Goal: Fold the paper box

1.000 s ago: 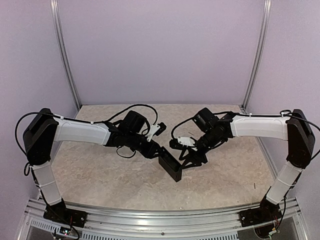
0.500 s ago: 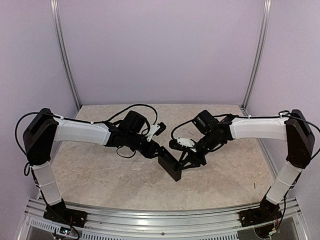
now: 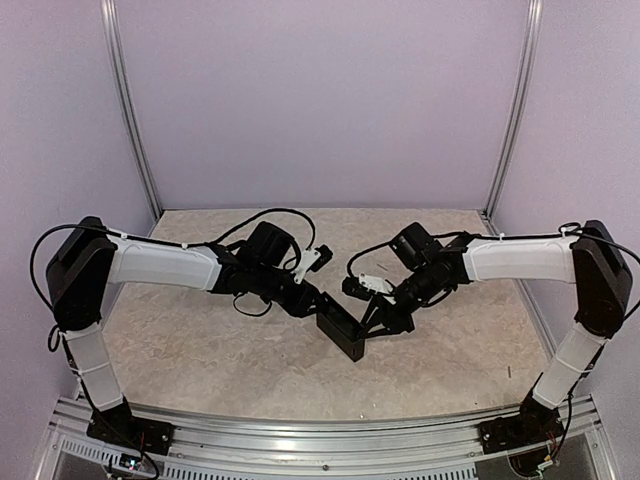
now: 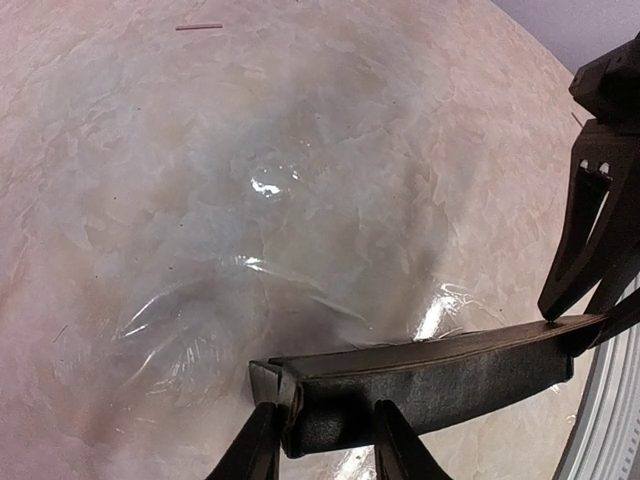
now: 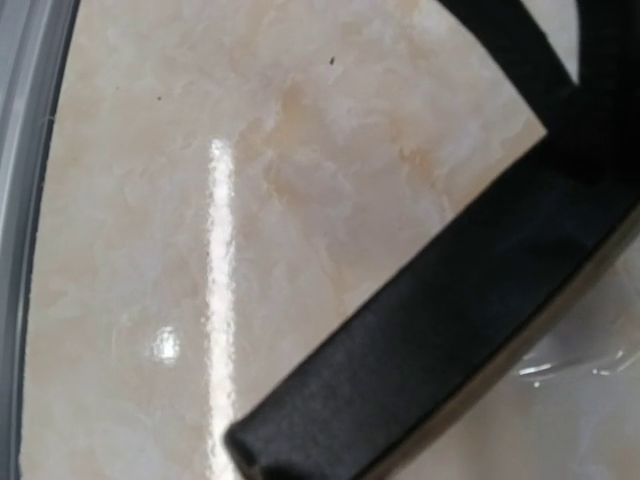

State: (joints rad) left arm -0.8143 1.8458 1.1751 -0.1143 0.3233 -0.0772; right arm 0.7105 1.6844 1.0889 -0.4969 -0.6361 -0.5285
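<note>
The paper box (image 3: 343, 337) is a slim matte black rectangular box, standing on a long edge mid-table. My left gripper (image 3: 318, 308) is shut on its far left end. In the left wrist view both fingers (image 4: 256, 445) straddle that end of the box (image 4: 440, 375), where a small flap sticks out. My right gripper (image 3: 373, 322) is at the box's other end, and its two fingers (image 4: 570, 255) come down onto the top edge, a little apart. Whether they pinch the cardboard is not visible. The right wrist view shows only the box (image 5: 430, 330) running diagonally, not its own fingertips.
A crumpled sheet of clear plastic film (image 4: 230, 300) lies flat on the marbled tabletop (image 3: 200, 350) beyond the box. The metal frame rail (image 5: 22, 200) runs along the table's near edge. Purple walls enclose the back and sides.
The right gripper's fingers have drawn closer together at the box's end, and the right wrist has turned slightly. The left gripper and the box have stayed put.
</note>
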